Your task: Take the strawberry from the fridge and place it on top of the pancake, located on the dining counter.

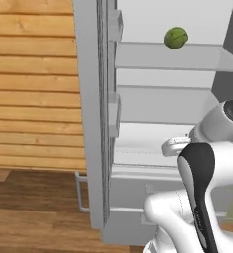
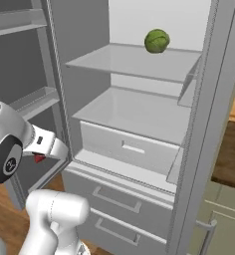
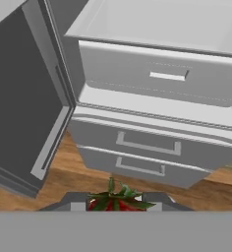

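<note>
Jaws pinch the strawberry [image 3: 116, 203] at six o'clock in the hand view, clear of the open fridge [image 3: 152, 78], ready to carry it off

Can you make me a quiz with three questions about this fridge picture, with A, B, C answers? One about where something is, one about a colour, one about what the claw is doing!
1. Where is the round leafy ball?
A. on the top fridge shelf
B. in a drawer
C. on the floor

2. What colour is the berry in the claw?
A. blue
B. red
C. yellow

3. What is the claw doing?
A. wide open
B. pulling a handle
C. shut on the strawberry

Answers:
1 A: the leafy ball sits on the top shelf of the fridge.
2 B: the strawberry is red with green leaves.
3 C: the claw pinches it between its tips.
</note>
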Controlling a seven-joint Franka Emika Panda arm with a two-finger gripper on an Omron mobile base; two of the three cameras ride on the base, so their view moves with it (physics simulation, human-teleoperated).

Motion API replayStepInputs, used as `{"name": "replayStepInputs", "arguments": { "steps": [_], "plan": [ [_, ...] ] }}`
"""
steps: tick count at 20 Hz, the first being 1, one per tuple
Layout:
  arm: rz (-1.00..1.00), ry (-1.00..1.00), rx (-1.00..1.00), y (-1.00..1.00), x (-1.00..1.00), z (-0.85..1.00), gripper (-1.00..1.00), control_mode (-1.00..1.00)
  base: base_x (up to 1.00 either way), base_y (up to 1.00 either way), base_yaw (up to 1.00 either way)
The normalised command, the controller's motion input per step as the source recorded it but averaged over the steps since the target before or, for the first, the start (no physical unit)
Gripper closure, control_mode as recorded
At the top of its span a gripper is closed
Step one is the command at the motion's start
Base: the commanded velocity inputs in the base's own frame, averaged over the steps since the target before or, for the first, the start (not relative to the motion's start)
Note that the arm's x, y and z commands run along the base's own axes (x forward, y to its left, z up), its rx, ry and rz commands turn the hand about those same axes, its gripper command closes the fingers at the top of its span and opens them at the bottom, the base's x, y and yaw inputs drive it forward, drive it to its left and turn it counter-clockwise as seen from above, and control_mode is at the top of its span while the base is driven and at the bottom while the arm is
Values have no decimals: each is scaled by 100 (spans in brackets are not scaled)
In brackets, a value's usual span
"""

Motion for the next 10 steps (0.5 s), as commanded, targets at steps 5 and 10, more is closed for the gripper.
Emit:
{"name": "replayStepInputs", "arguments": {
  "steps": [5,10],
  "plan": [
    [0,0,0,0,0,0,100,100,-100,0,73],
    [0,0,0,0,0,0,100,100,-92,-20,80]
  ]
}}
